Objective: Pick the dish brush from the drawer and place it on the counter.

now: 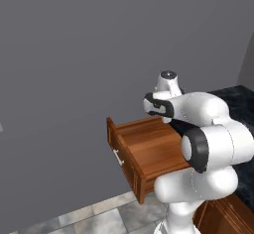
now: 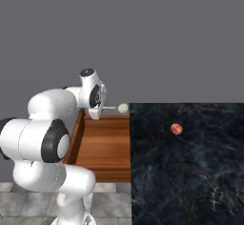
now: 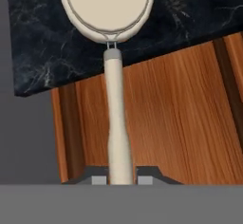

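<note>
Now the claw (image 3: pixel 121 180) is clamped on the dish brush (image 3: pixel 115 118) above the drawer (image 2: pixel 102 145) — carry it level, fully over the desk (image 2: pixel 190 171) — then lower gently.

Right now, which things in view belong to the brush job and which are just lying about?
Job:
dish brush, held in the gripper
drawer, open
counter

Lying about:
small red-orange fruit on the counter
grey tiled floor
</note>
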{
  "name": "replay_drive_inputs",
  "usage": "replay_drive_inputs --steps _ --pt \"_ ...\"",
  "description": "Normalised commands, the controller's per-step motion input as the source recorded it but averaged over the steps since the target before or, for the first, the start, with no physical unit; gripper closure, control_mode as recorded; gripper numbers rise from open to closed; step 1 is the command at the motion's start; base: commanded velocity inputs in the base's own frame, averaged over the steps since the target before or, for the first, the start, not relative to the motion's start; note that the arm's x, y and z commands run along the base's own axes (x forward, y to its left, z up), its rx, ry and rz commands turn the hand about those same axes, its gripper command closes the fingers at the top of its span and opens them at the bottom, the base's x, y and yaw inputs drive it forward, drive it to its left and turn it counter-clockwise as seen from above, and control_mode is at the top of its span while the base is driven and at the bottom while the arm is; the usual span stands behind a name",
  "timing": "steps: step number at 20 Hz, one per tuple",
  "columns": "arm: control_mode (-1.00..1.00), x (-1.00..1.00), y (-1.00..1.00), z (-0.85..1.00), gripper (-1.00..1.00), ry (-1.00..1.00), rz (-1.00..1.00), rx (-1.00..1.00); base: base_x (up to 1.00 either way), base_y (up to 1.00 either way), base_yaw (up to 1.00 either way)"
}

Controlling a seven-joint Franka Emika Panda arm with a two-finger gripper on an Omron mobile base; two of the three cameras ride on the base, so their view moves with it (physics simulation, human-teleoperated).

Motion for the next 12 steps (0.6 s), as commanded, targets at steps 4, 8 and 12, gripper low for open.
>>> replay_drive_inputs --steps 4,8,12 --pt "-1.0 0.0 -1.0 0.33 1.0 -0.09 -0.09 0.32 0.0 0.0 0.0" --pt "-1.0 -0.01 -1.0 0.0 1.0 0.02 -0.13 0.32 0.0 0.0 0.0" --pt "-1.0 0.0 -1.0 -0.19 1.0 0.04 -0.23 0.09 0.0 0.0 0.0"
